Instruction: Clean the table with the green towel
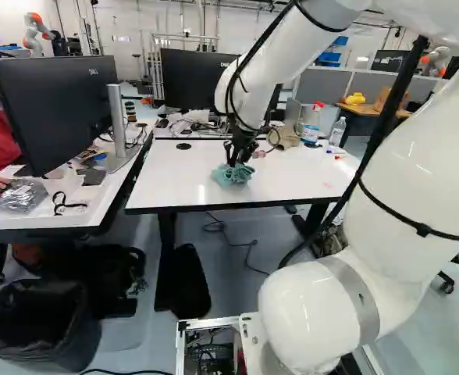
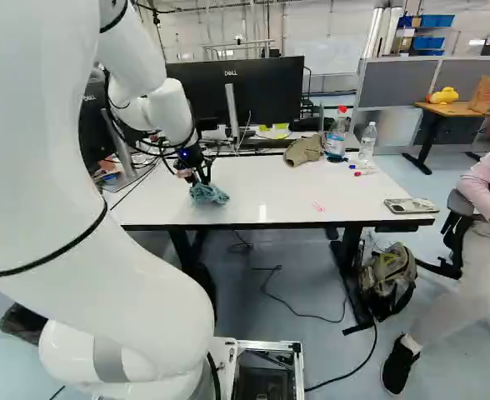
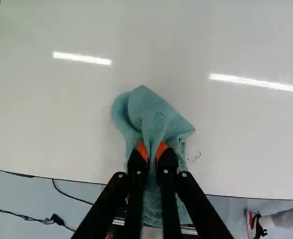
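Observation:
Over the near part of the white table (image 1: 292,176), my gripper (image 1: 233,159) points down in the left base view. The wrist view shows the gripper (image 3: 152,150) shut on the bunched green towel (image 3: 156,112), which bulges out ahead of the orange pads and hangs below the fingers. The towel (image 2: 209,194) appears to touch the tabletop near its front edge. Small bluish marks (image 3: 195,156) show right beside the towel. A red mark (image 2: 318,206) lies farther along the table in the right base view.
A spray bottle (image 2: 337,133), water bottle (image 2: 368,141), tan cloth item (image 2: 303,150) and markers (image 2: 363,168) occupy the far side. A phone (image 2: 411,206) lies at the near corner. A seated person (image 2: 487,200) is beside the table. Left stands a monitor desk (image 1: 73,199).

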Available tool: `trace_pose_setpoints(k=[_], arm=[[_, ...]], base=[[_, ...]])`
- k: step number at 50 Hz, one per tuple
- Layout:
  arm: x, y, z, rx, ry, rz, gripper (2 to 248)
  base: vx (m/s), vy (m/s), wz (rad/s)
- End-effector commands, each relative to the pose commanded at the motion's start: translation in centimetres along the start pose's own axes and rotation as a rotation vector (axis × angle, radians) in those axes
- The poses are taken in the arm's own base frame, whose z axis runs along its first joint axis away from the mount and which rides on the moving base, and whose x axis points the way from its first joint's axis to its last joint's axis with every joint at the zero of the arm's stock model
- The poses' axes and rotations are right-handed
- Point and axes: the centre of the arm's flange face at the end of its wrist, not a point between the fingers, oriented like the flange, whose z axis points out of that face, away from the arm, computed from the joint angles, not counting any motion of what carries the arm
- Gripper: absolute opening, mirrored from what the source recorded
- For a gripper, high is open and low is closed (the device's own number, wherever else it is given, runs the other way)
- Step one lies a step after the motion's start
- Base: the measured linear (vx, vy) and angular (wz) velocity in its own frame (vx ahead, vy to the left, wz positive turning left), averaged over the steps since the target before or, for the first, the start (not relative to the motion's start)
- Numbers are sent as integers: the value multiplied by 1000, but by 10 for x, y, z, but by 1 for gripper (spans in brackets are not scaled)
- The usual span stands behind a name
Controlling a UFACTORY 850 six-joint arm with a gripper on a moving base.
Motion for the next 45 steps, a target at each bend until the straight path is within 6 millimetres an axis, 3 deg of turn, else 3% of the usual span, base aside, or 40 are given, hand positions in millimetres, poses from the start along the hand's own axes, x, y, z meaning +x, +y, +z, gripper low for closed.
trace_pose_setpoints(k=[18, 45], arm=[[-25, -24, -8, 19, 2, -55, 38], [-76, -40, -22, 37, 15, -104, 38]], base=[[0, 0, 0], [0, 0, 0]])
